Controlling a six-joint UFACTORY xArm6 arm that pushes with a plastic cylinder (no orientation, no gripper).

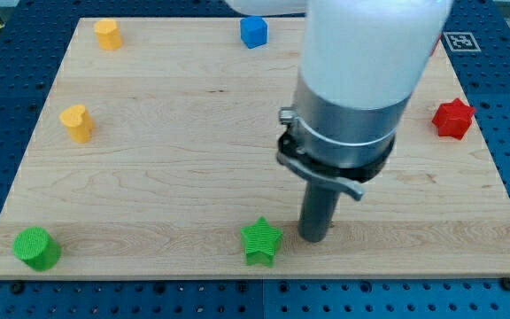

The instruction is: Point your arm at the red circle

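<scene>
No red circle shows in the camera view; the arm's wide white and grey body (361, 80) hides part of the board's upper right. A red star (453, 118) lies near the view's right edge. My tip (314, 239) rests on the board near the view's bottom, just to the right of a green star (261, 241), close to it with a small gap.
A wooden board (175, 133) lies on a blue perforated table. On it are a blue cube (253, 31) at the top, a yellow block (107, 34) at top left, a yellow heart (77, 122) at left, and a green cylinder (36, 248) at bottom left.
</scene>
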